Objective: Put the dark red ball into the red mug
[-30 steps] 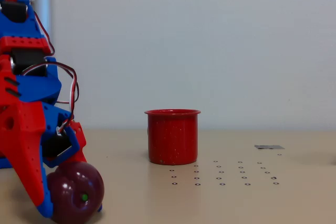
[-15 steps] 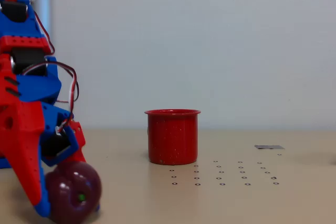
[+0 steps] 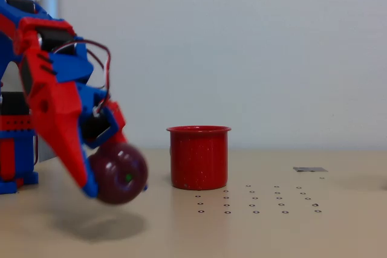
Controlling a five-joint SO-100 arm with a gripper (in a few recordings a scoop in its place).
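A plain pale wall (image 3: 242, 46) is seen behind a tan surface (image 3: 338, 222) dotted with small holes; the dark red ball (image 3: 119, 173) is gripped in the claw (image 3: 109, 179), held above its shadow, left of the red mug (image 3: 199, 157).

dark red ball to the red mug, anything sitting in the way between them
Nothing visible does. The dark red ball is held off the table in the gripper, just left of the red mug in the fixed view, with bare tabletop and open air between them.
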